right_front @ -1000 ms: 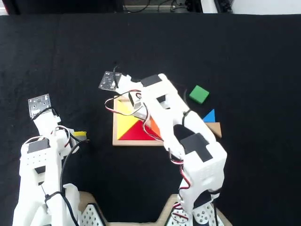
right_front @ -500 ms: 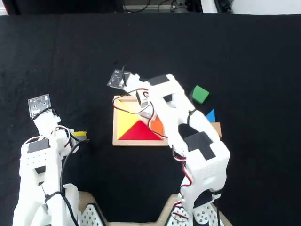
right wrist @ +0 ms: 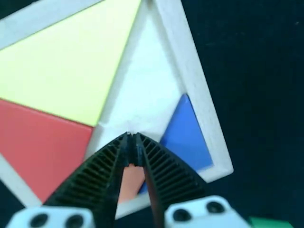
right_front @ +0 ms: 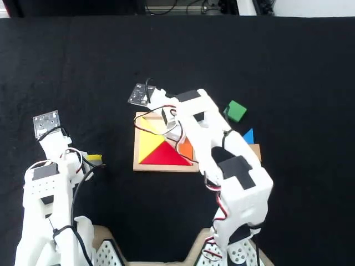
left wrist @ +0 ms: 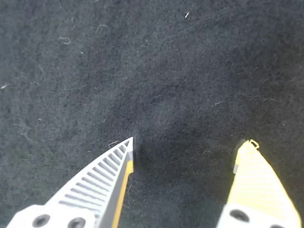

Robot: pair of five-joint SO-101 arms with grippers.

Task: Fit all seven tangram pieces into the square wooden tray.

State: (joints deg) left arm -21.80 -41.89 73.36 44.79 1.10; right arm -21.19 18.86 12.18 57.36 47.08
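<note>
Tray (right wrist: 190,71) corner holds blue triangle (right wrist: 187,135), seen via R wrist cam.

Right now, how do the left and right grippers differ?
The left gripper is open, the right gripper shut. The left gripper hangs over bare black cloth; the right gripper over the wooden tray. The left gripper's fingers are white and yellow, the right gripper's black. Neither holds a piece.

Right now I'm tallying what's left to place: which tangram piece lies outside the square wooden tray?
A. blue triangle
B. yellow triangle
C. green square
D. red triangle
C: the green square block sits on the black cloth, apart from the square wooden tray.
</note>
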